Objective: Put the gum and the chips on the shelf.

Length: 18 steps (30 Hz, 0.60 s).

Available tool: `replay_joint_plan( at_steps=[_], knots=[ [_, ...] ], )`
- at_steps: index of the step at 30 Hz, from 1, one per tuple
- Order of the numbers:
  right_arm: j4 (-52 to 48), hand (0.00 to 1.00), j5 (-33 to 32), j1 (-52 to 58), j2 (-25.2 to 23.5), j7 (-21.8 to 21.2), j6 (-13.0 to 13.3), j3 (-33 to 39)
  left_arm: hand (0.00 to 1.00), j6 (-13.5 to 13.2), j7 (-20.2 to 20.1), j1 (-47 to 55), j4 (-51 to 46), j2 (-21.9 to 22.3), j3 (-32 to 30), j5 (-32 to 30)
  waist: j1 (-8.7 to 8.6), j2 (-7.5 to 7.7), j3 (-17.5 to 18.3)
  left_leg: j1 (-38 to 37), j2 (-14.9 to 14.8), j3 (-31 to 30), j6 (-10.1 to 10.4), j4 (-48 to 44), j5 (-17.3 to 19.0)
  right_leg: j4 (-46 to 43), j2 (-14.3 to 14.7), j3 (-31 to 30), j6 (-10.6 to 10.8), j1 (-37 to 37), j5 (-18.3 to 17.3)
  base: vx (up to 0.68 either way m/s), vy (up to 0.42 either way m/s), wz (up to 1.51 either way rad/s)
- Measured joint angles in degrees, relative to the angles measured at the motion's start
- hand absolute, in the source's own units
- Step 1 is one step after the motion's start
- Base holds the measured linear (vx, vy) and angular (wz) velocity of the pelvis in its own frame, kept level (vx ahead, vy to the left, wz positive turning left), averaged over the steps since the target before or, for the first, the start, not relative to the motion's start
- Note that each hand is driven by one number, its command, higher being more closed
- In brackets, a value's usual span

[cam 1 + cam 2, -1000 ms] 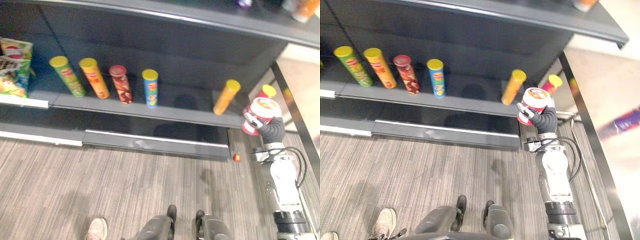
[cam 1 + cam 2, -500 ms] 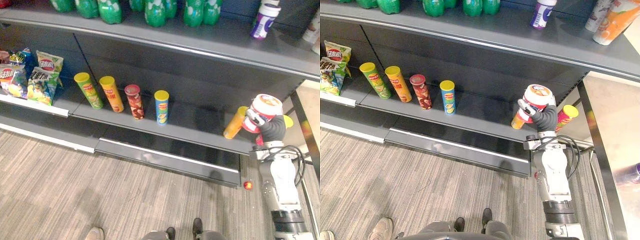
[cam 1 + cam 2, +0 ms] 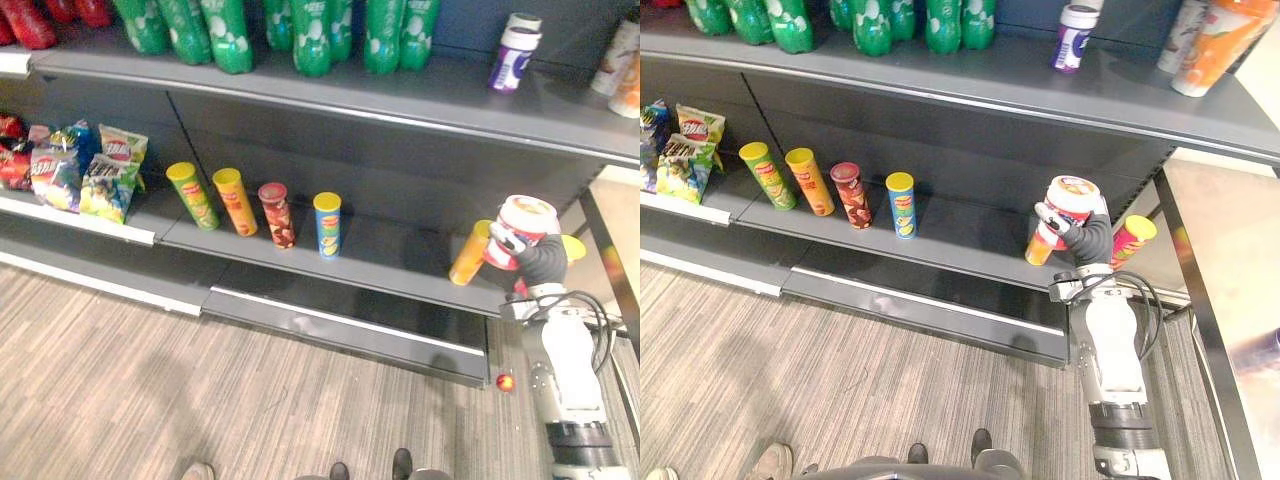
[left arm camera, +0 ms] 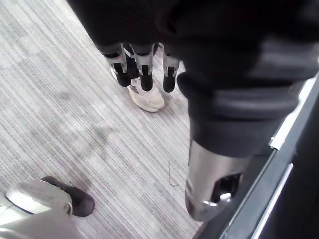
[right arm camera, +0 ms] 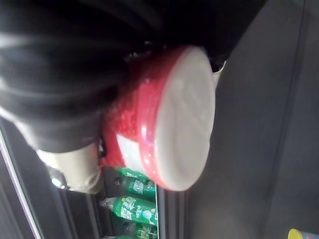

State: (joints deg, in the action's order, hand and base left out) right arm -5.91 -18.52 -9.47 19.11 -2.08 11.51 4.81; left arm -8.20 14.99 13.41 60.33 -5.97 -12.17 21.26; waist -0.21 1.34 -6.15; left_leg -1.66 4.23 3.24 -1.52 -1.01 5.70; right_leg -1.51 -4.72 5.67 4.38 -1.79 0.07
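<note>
My right hand (image 3: 1090, 240) is clenched round the red gum tub (image 3: 1068, 205), lid up, long axis roughly upright. The shelf (image 3: 970, 245) lies just ahead of it, with an orange can (image 3: 467, 255) just to its left. My left hand (image 4: 144, 67) hangs relaxed.

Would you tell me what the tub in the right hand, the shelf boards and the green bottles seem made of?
The tub in the right hand: probably glossy plastic, with a highlight on its red band and a smooth white lid. The shelf boards: matt dark grey, likely painted metal, uncertain. The green bottles: shiny, probably plastic, judging by the glints.
</note>
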Motion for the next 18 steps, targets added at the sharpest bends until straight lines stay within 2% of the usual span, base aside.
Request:
replay_joint_plan(
  at_steps=[3, 8, 18],
  knots=[
    [0.0, 1.00, 0.0, -5.7, 2.5, 0.3, -1.8, -2.3, 0.00, 0.2, -0.1, -0.3, 0.0, -0.1, 0.6, 0.0, -0.03, 0.28, 0.3, -0.8, -0.4, 1.1, 0.3, 0.9, -0.6, 0.5, 0.5, -1.0, -0.5, 0.0, 0.5, 0.04, 0.008, -0.17],
    [0.1, 1.00, -0.3, -14.9, 3.0, 0.5, -3.9, -3.2, 0.00, 1.4, -0.2, -0.2, 0.1, -0.7, 0.6, 0.0, 0.48, 1.06, 1.0, -1.0, -1.2, 1.4, 0.3, 1.1, -0.6, 1.5, 1.4, -1.3, -1.2, 0.3, 1.1, 0.01, -0.015, -0.06],
    [5.2, 1.00, -2.1, -27.1, 6.1, 2.9, -8.8, -5.7, 0.00, 3.4, -0.1, 0.4, 0.4, -0.8, -0.2, -2.3, 0.63, 1.25, 2.3, -1.9, -1.7, 0.9, 0.0, 3.0, -1.9, 2.5, 2.1, -1.0, -1.8, 1.1, 1.5, -0.02, -0.009, 0.01]
  ],
)
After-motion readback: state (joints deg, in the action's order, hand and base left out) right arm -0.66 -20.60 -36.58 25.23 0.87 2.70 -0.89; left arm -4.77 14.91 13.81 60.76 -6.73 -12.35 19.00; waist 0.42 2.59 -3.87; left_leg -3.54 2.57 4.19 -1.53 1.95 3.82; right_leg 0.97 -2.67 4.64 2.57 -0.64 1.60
